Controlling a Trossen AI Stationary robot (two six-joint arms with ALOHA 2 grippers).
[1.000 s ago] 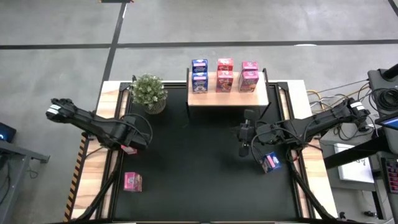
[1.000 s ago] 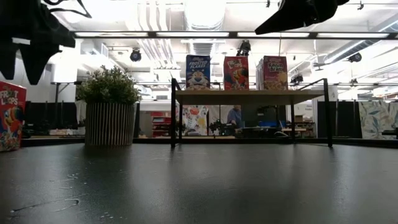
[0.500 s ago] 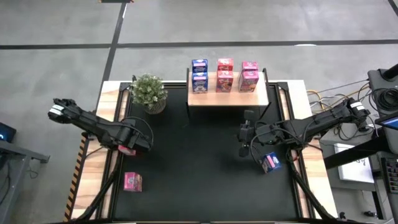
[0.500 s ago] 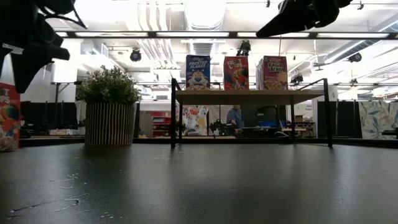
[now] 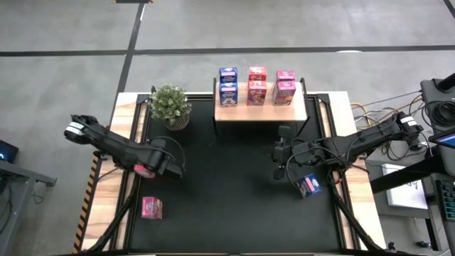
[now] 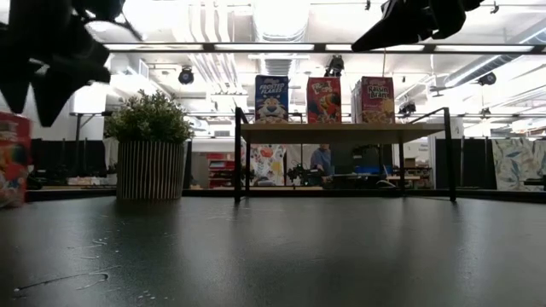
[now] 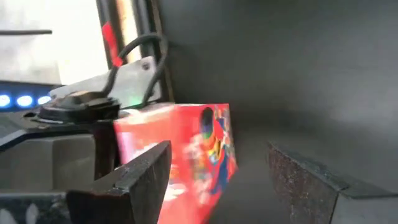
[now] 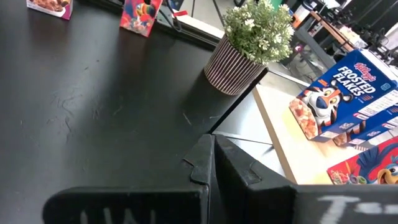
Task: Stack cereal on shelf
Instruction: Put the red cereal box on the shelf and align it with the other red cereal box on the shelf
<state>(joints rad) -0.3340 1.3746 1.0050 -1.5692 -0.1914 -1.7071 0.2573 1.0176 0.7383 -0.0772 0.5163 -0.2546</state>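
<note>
Left tool (image 5: 165, 168) low over the matte black tabletop (image 5: 227, 199), well in front of the potted plant (image 5: 170, 104), fingers (image 7: 138, 180) spread wide around a glossy red cardboard cereal box (image 7: 186, 155), no firm grip visible. Right tool (image 5: 279, 162) pinched shut and empty, hovering in front of the pale wood shelf (image 5: 260, 111). Printed cereal boxes (image 5: 256, 85) upright on shelf; blue box (image 5: 308, 186) near right arm, pink box (image 5: 151, 208) nearer the tabletop's front than the left tool.

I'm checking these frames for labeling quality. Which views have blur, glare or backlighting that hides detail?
Left wrist view: the red cereal box between the left gripper fingers is smeared and soft. Low view: bright ceiling lights backlight the arms into black shapes, while the shelf reads clearly. High view: evenly lit and sharp. Right wrist view: the potted plant is crisp.
</note>
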